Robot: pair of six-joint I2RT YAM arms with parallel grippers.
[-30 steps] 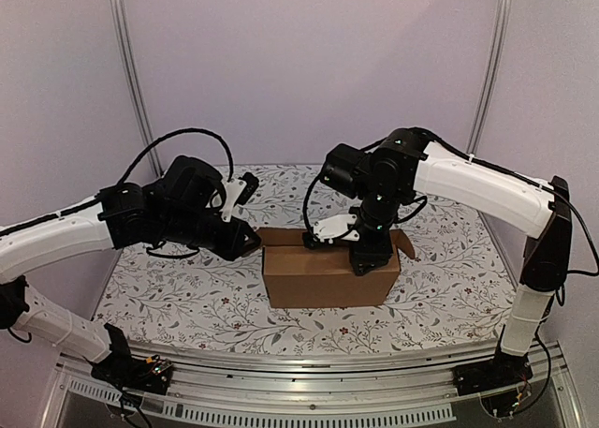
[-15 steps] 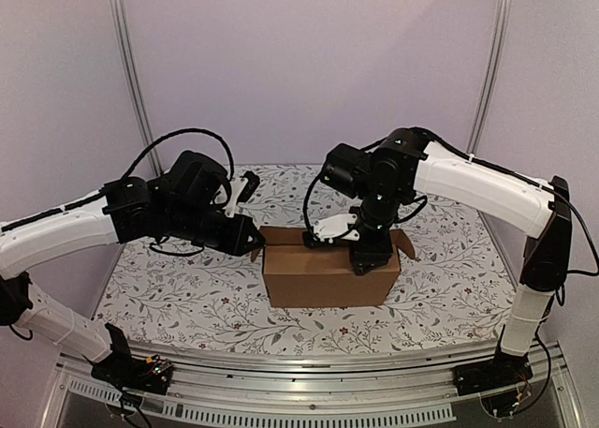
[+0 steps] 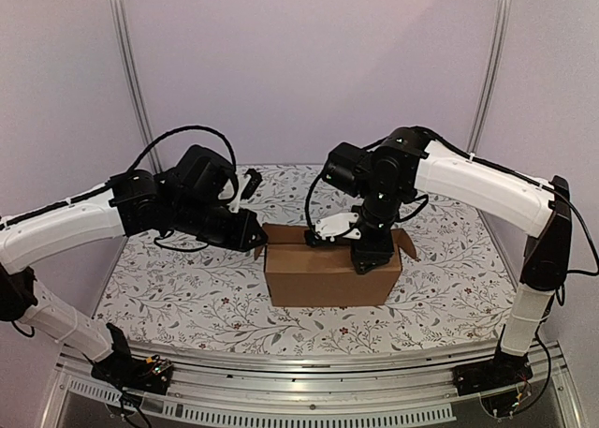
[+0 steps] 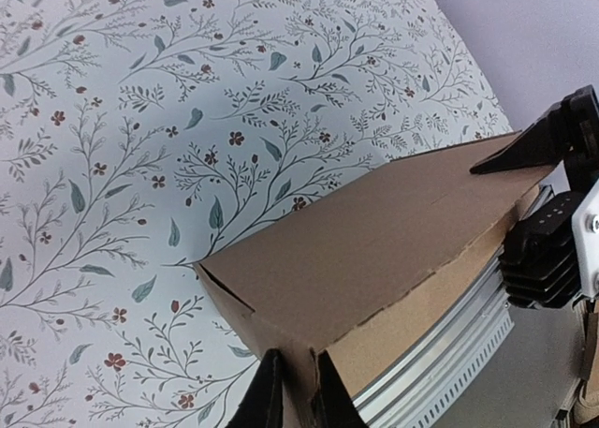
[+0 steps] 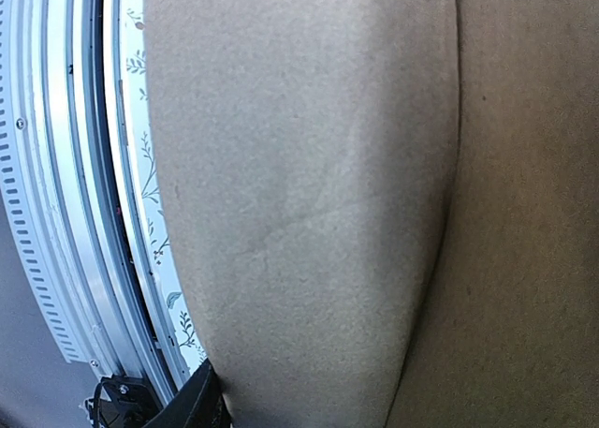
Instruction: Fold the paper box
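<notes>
The paper box [image 3: 328, 276] stands as a brown carton in the middle of the table, with a flap [image 3: 406, 243] sticking up at its right end. My left gripper [image 3: 257, 243] is at the box's upper left corner. In the left wrist view its jaws [image 4: 298, 392] are shut on the cardboard corner edge [image 4: 299, 367]. My right gripper [image 3: 371, 258] reaches down at the box's right part. In the right wrist view cardboard [image 5: 309, 194] fills the picture. Only one black finger [image 5: 199, 402] shows, against the wall's outer side, and the other is hidden.
A floral patterned cloth [image 3: 187, 297] covers the table. A metal rail [image 3: 299, 367] runs along the near edge. Upright poles [image 3: 131, 72] stand at the back left and the back right [image 3: 489, 72], against lilac walls.
My left arm has moved very slightly right, its gripper still at the box's left corner. The right arm has not moved. The box has shifted very slightly right.
</notes>
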